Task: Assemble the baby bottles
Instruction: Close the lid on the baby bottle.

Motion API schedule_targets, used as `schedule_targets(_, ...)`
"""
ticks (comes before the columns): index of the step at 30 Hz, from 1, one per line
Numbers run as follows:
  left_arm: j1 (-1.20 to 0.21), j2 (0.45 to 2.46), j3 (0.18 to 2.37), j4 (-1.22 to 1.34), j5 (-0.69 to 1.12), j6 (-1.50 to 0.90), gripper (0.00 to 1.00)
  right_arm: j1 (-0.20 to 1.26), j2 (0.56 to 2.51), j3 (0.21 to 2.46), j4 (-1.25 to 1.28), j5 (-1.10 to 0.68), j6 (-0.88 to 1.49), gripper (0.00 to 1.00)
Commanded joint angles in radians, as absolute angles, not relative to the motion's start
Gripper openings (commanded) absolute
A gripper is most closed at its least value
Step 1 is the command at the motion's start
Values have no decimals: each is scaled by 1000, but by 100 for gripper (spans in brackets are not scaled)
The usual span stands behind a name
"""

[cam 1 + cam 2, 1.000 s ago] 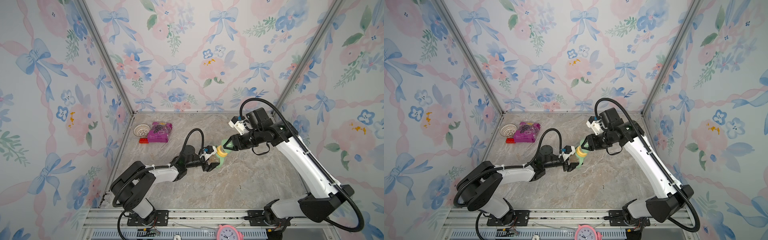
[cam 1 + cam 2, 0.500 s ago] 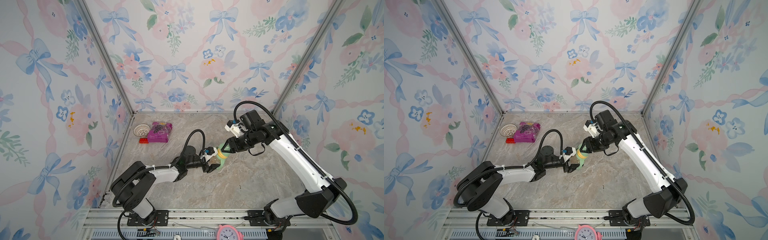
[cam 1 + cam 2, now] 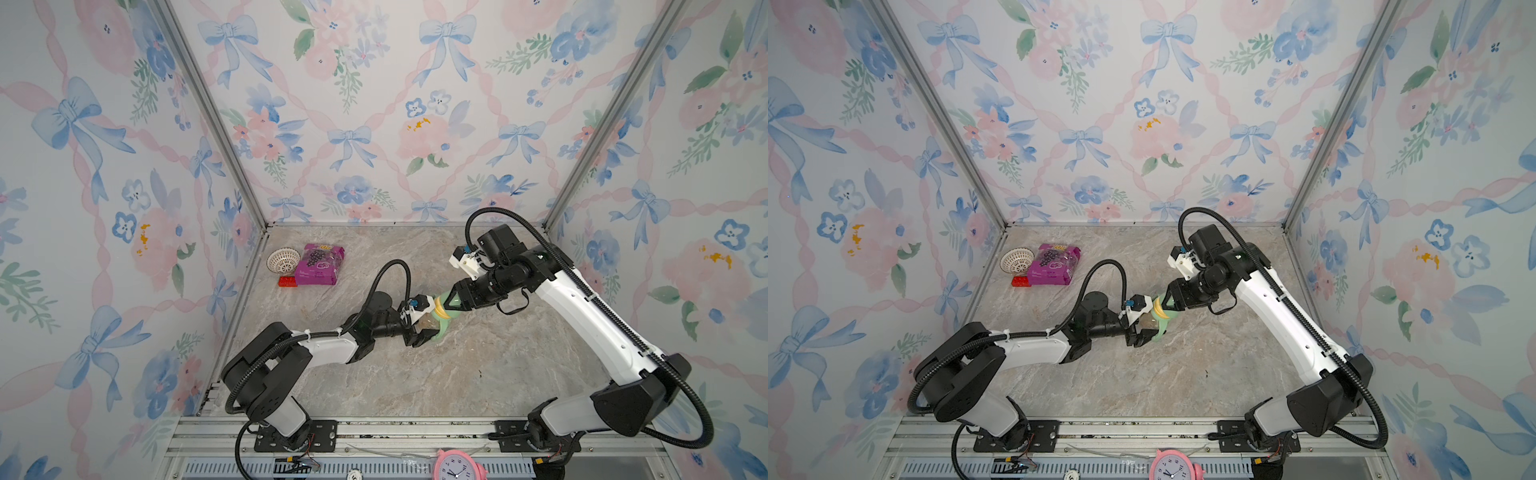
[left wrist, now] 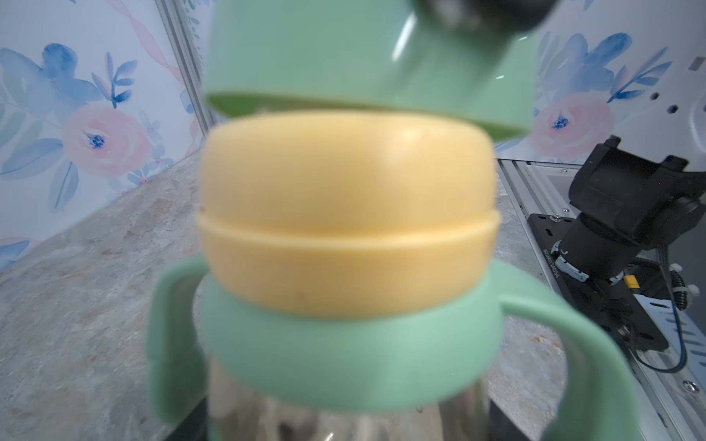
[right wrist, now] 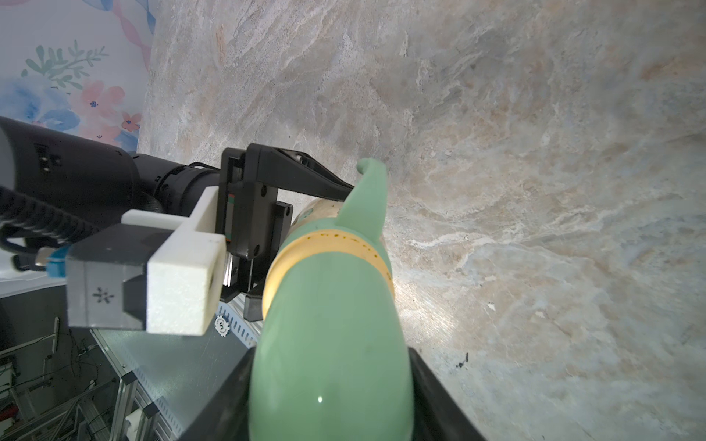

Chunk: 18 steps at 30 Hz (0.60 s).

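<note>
at the front rail a pink clock (image 3: 457, 467) peeks in. past it, over the middle of the marble counter (image 3: 478, 374), the baby bottle (image 3: 441, 312) is held between the two arms, tilted, with its cap end toward the right arm. the left tool (image 3: 428, 323) is clamped tight on the clear, amber-tinted jar body (image 4: 344, 424), a finger on either side. above the jar sits the pale green ring (image 4: 351, 362), its two handles curving down. next comes the yellow collar (image 4: 347, 214), smooth and rounded with a stepped edge. the right tool (image 3: 451, 304) pinches the pale green dome cap (image 5: 328, 343) between half-closed fingers. the cap's rim lies slantwise over the collar, with a gap on one side. whether the bottle touches the counter cannot be told. in the far left corner lie a white lattice basket (image 3: 282, 260), a purple snack packet (image 3: 319, 264) just beside it, and a small red block (image 3: 287, 281) at the packet's near edge.
</note>
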<state>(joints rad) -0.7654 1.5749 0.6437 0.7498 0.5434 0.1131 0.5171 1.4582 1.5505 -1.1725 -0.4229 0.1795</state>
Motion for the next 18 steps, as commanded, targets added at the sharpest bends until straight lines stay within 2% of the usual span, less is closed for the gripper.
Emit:
schedule_targets(1,-777,1569,678,864,590,120,0,528,1460,1496,-1110,-476,187,56)
schedule_targets(8,-802,1566,681,867,591,130,0,528,1448,1416,-1020,-541,198,61)
schedule_targets(18,-805,1561,680,881,575,126,0,526,1410,1352,-988,-575,207,63)
